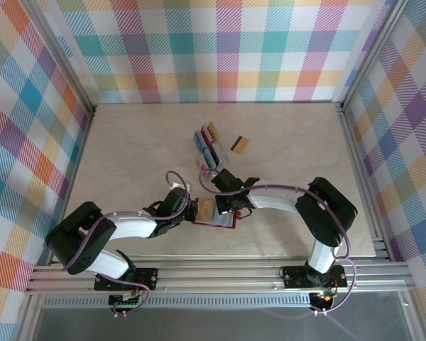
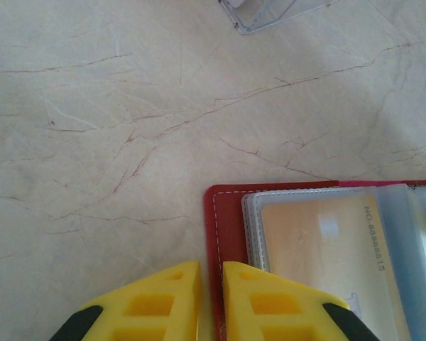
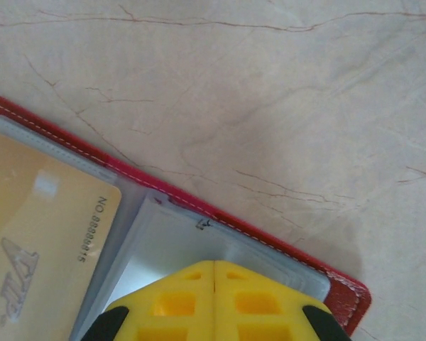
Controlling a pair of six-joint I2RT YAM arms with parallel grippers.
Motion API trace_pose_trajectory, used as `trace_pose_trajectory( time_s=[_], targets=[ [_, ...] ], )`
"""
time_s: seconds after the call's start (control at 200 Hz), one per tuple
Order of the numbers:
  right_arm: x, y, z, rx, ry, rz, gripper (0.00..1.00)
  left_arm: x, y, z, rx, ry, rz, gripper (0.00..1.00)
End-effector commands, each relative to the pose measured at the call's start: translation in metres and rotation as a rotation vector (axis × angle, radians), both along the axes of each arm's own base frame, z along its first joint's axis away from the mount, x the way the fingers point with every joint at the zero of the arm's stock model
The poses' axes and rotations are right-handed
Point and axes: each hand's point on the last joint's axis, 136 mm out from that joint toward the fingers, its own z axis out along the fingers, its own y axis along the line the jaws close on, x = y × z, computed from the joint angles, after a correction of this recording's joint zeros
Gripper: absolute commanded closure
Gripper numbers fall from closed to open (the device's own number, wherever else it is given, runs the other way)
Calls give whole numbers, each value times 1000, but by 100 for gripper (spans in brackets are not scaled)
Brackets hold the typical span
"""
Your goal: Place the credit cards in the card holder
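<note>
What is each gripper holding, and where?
Left gripper pinches the card holder by its red edge; right gripper is shut over its clear pocket, grip unclear.

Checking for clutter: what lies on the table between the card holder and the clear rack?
Nothing: bare table between card holder and rack, left wrist view.

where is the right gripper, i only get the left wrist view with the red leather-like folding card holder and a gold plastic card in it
Observer: The right gripper is shut, tips over a clear sleeve of the red leather-like folding card holder, beside the gold plastic card.
Operator: any cards outside it
Observer: One gold card with a dark stripe lies flat on the pale marbled table, right of the clear plastic slotted rack in the top view.
Operator: and in the rack
Observer: Several coloured cards sit in it.
</note>
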Motion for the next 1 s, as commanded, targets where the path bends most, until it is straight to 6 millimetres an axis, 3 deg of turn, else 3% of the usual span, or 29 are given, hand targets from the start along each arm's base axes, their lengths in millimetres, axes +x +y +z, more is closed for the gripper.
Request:
trace_pose_trajectory(
  time_s=[0.0, 0.5, 0.59, 0.75, 0.855, 0.995],
  targets=[
    [-11, 12, 3, 69, 39, 48, 100, -26, 8, -24, 55, 88, -34, 84],
    [-24, 61, 13, 275, 134, 171, 100, -30, 7, -23, 46, 87, -37, 83],
    [-27, 68, 18, 322, 145, 192, 92, -30, 5, -23, 36, 89, -39, 83],
    [-27, 73, 23, 349, 144, 195, 62, -29, 4, -13, 17, 77, -35, 82],
    [-28, 74, 27, 370, 143, 191, 48, -29, 4, -8, 8, 71, -32, 81],
    [-27, 73, 24, 372, 143, 167, 43, -30, 8, -4, 1, 60, -14, 81]
  ],
)
